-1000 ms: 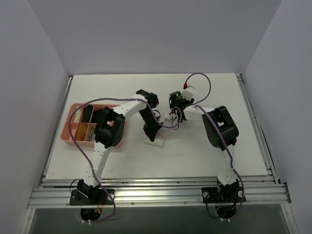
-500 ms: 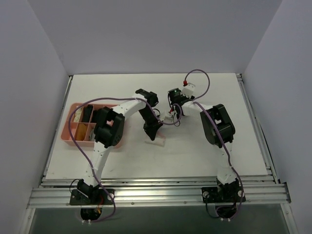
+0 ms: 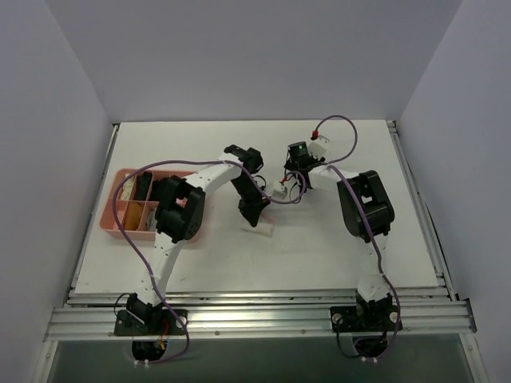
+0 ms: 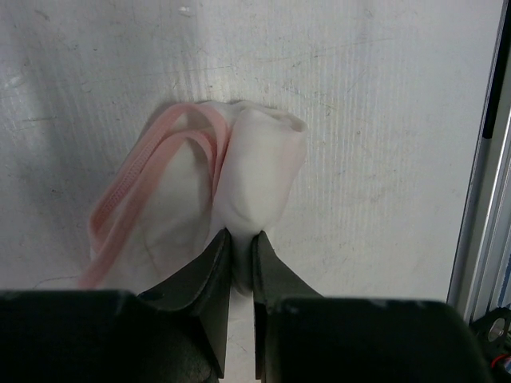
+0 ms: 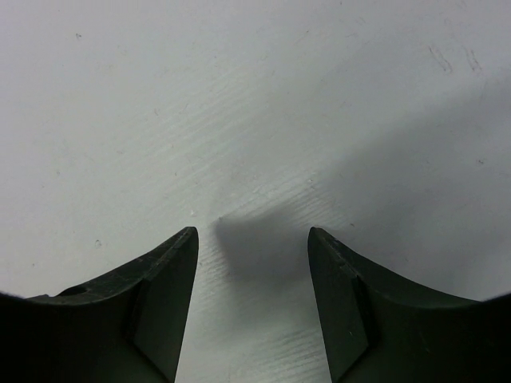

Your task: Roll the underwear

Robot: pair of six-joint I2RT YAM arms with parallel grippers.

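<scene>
Pink tray [image 3: 110,201] sits at the surface's [image 3: 335,239] left. Near centre, the left end effector [image 4: 241,239] pinches the bunched white underwear [image 4: 247,167] lying there. Rightward, the right end effector [image 5: 251,243] is spread wide, holding nothing

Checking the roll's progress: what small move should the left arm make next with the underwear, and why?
Probably turn the left gripper to wind the pinched fold over toward the pink trim. Its jaws are shut on a bunched edge of the underwear, which looks only partly rolled, its trim lying loose. The right gripper hangs open over the table, holding nothing.
</scene>
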